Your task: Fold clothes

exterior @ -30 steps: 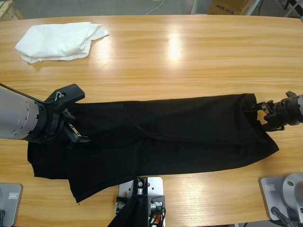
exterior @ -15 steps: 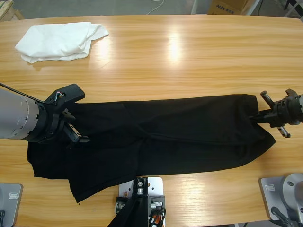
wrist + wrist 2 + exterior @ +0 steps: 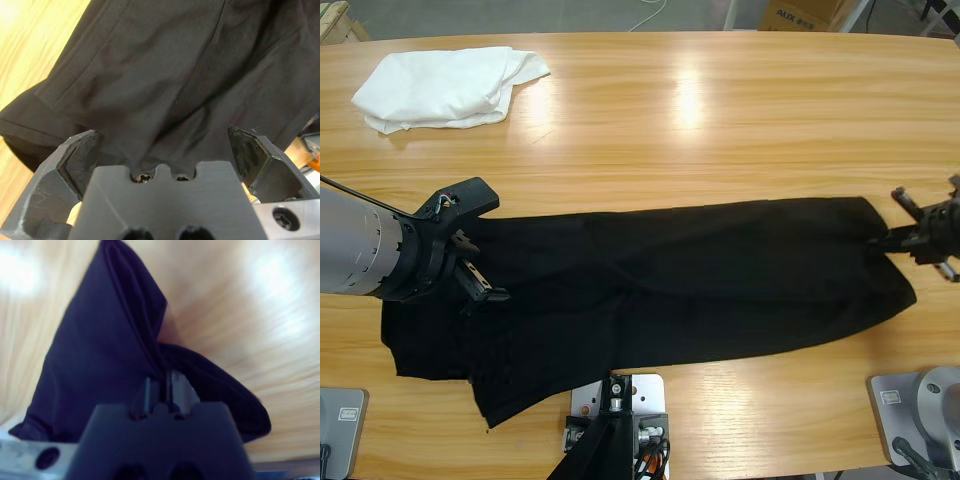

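Observation:
The clothes (image 3: 670, 285), a large black T-shirt, lie stretched in a long band across the near half of the wooden table (image 3: 720, 130). My left gripper (image 3: 492, 247) stands open over the shirt's left end; in the left wrist view its jaws (image 3: 167, 145) are spread wide with black fabric (image 3: 165, 75) lying between them. At the far right, my right gripper (image 3: 890, 240) is shut on the shirt's right edge. The right wrist view shows its jaws (image 3: 160, 385) pinching a fold of dark cloth (image 3: 95, 355) just above the wood.
A smaller white garment (image 3: 445, 85) lies crumpled at the table's back left. Bare wood fills the back middle and right. Beyond the far edge sit a cardboard box (image 3: 800, 15) and a white cable (image 3: 650, 15).
My right gripper has moved to the right with the shirt's edge in it, drawing that end outward and pulling the cloth flatter. The left arm has stayed where it was.

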